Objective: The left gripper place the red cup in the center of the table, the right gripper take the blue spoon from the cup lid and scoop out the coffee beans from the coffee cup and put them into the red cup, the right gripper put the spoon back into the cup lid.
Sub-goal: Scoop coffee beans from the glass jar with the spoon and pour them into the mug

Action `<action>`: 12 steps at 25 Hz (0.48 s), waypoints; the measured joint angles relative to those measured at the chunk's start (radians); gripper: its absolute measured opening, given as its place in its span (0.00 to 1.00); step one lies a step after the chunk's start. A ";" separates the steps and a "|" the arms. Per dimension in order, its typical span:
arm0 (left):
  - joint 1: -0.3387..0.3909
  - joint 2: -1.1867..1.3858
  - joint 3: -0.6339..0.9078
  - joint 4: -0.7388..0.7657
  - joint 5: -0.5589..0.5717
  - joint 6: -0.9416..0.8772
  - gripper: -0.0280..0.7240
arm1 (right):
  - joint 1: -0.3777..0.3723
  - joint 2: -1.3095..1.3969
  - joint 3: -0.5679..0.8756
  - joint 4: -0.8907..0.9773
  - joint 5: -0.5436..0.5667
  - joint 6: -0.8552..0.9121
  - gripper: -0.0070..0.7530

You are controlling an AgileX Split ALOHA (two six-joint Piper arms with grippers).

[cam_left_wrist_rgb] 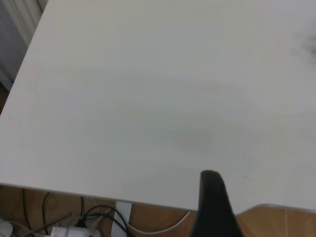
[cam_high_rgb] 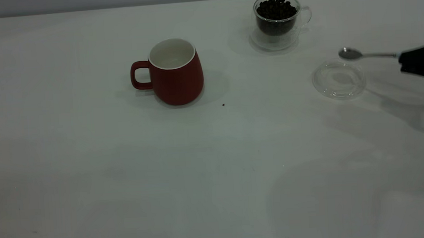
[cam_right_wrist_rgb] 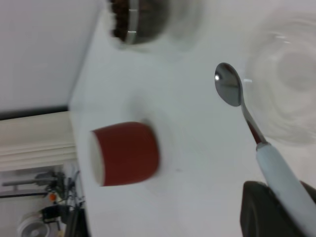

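Table (cam_high_rgb: 90, 178) fills the exterior view. The red cup (cam_high_rgb: 175, 75) stands upright just left of centre, handle to the left. At upper right the coffee cup (cam_high_rgb: 277, 19) holds coffee beans (cam_high_rgb: 276, 9). At the right edge the right gripper (cam_high_rgb: 420, 62) grips the blue spoon (cam_high_rgb: 362, 54), bowl raised above the empty cup lid (cam_high_rgb: 339, 79).

Left wrist view: the left gripper (cam_left_wrist_rgb: 213, 207) shows one dark finger over the table edge; open or closed, I cannot tell.

Right wrist view: the spoon handle sits clamped in the gripper at lower right.
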 joint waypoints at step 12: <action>0.000 0.000 0.000 0.000 0.000 0.000 0.80 | 0.286 -0.108 -0.116 0.073 -0.083 0.107 0.13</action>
